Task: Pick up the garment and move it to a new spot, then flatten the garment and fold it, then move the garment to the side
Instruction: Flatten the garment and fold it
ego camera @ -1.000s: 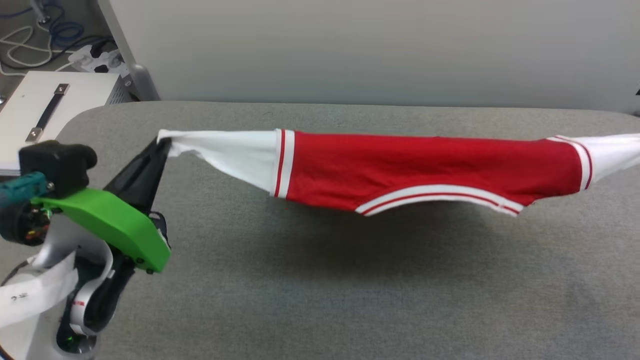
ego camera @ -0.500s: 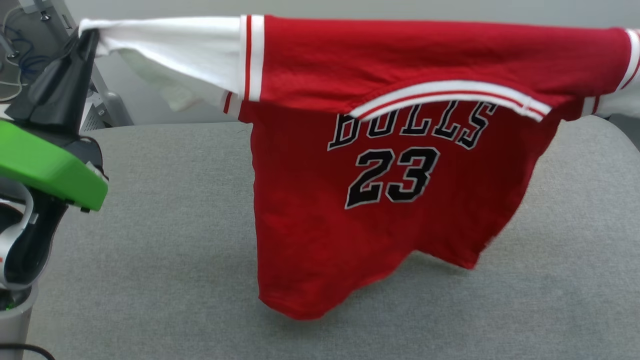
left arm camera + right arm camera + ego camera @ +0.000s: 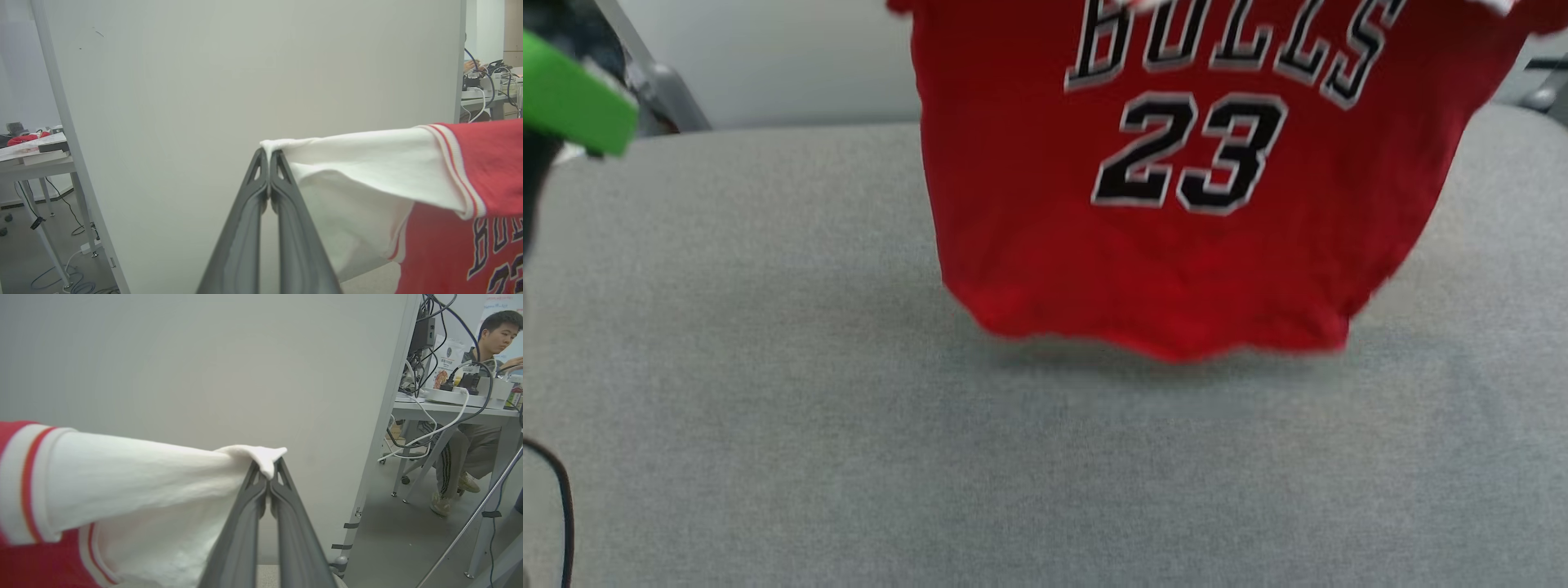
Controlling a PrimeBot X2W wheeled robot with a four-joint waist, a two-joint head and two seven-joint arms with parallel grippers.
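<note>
The garment (image 3: 1176,269), a red jersey T-shirt with black "BULLS" lettering and the number 23, hangs in the air over the grey table (image 3: 768,408), its hem just above the cloth surface. In the left wrist view my left gripper (image 3: 269,153) is shut on the tip of one white sleeve (image 3: 359,163). In the right wrist view my right gripper (image 3: 267,465) is shut on the tip of the other white sleeve (image 3: 135,473). The shirt is stretched between the two grippers. A green part of my left arm (image 3: 572,102) shows at the head view's left edge.
A pale partition wall (image 3: 768,57) stands right behind the table. Beyond it are desks with cables (image 3: 441,396) and a seated person (image 3: 461,457) on the right. A black cable (image 3: 560,498) lies at the table's lower left edge.
Both grippers have lifted the stretched shirt up; its body has unrolled and now hangs down showing the lettering. The sleeves and grippers have left the top of the head view.
</note>
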